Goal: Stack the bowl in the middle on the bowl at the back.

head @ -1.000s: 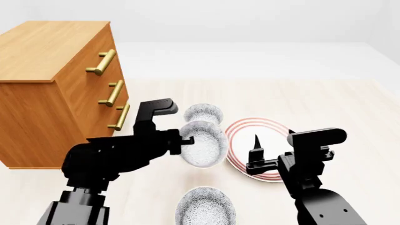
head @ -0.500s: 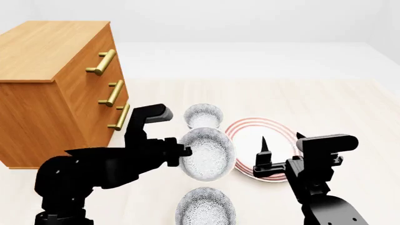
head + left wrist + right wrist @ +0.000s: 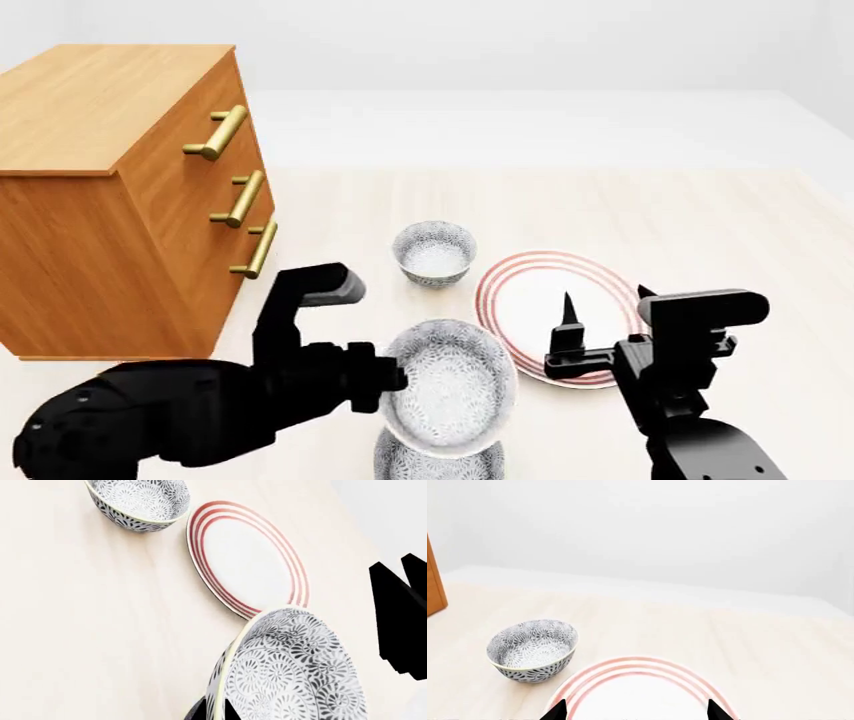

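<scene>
Pale wood worktop (image 3: 694, 215), white backdrop; wooden drawer chest (image 3: 120, 190) far left. Left hand (image 3: 387, 378): clamped on the rim of the bowl in the middle (image 3: 451, 385), held raised and tilted at near centre; its fingers are mostly hidden behind the bowl. Near bowl (image 3: 400, 462): largely covered by the held one, cut off by the frame edge. Since half a second ago the held bowl has come nearer and lower. Bowl at the back (image 3: 435, 250): alone, upright. Red-ringed plate (image 3: 534, 290) beside it. Right hand (image 3: 607, 300): fingertips apart above the plate; right wrist view shows only its tips.
</scene>
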